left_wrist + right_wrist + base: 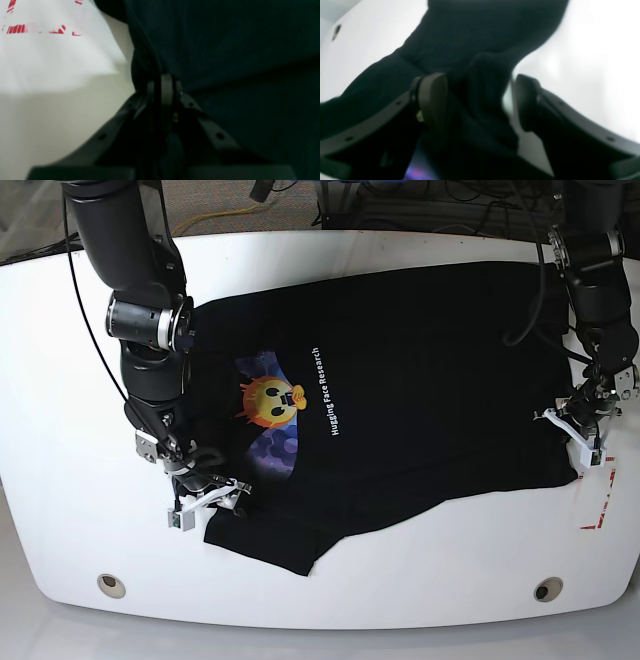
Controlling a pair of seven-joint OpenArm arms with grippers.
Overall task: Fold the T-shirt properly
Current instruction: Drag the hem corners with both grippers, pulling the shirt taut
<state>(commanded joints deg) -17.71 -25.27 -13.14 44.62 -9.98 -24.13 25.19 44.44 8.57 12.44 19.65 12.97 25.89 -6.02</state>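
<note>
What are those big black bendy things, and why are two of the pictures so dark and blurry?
Those are two robot arms, and each ends in a gripper that works like a pinching hand. One picture looks down from above at a white table with a black T-shirt spread on it. The shirt has a yellow smiley face and white writing. The two dark pictures come from little cameras near each gripper, so close that mostly black cloth shows. The left gripper is pinched shut on the shirt's edge, next to red marks on the white table. The right gripper is open, with a bunched fold of the shirt between its fingers. Both sit at the shirt's edges, ready for folding.
</note>
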